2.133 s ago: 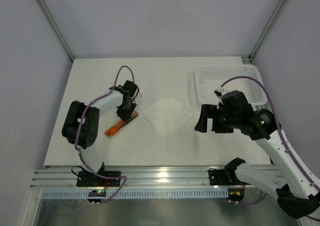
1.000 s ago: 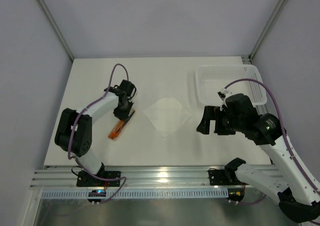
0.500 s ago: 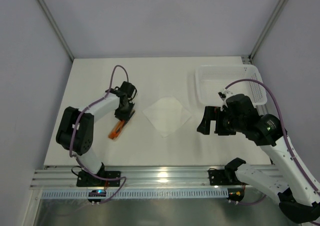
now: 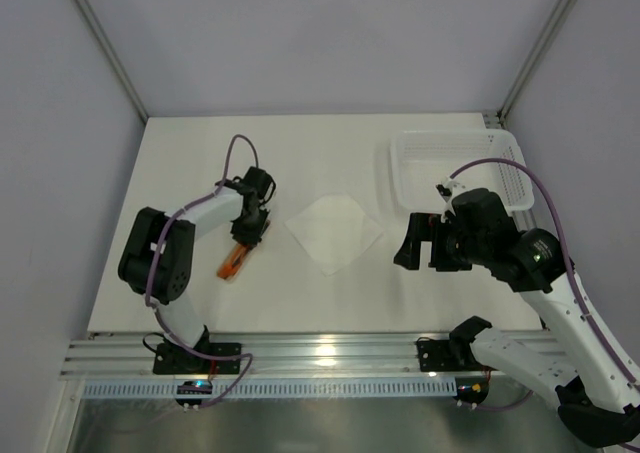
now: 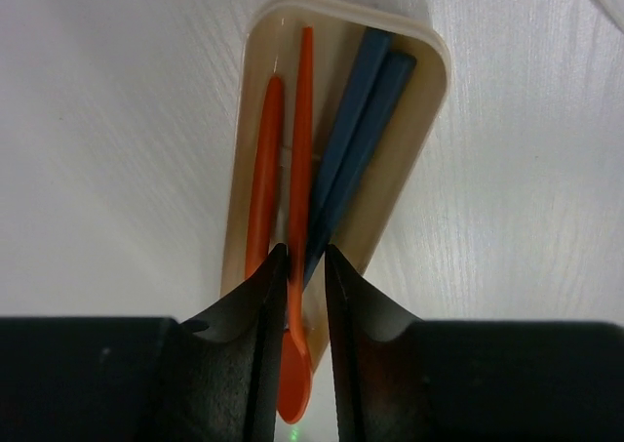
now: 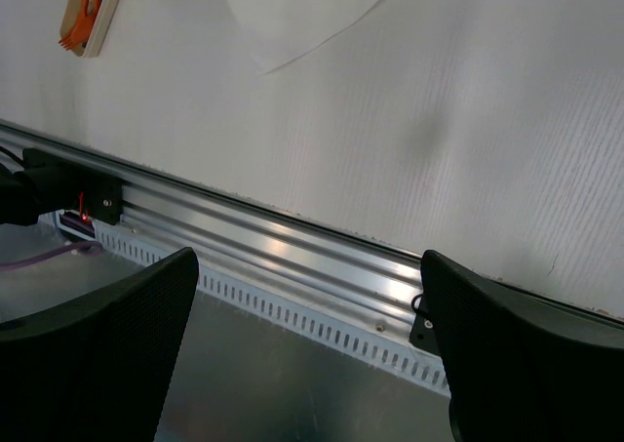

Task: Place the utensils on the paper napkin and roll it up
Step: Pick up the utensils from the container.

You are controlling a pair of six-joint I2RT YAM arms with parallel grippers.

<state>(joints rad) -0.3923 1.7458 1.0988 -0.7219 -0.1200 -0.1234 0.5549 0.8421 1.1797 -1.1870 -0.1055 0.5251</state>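
Nearest us, a metal rail (image 4: 320,351) runs along the front edge of the surface (image 4: 330,153). Just past it on the left lies a shallow beige tray (image 5: 429,66) holding the utensils: 1 orange spoon (image 5: 303,140), 1 more orange utensil (image 5: 264,169) beside it, and 2 dark sticks (image 5: 356,135) slanting across the tray's right side. The left jaws stand narrowly apart astride the spoon's handle, where the dark sticks' near ends also run in; we cannot tell whether they pinch anything. On the right, the right jaws hang wide apart above the surface with nothing between them. Between the 2 arms the white napkin (image 4: 335,231) lies flat, apart from the tray. Furthest back on the right sits a white basket (image 4: 420,138).
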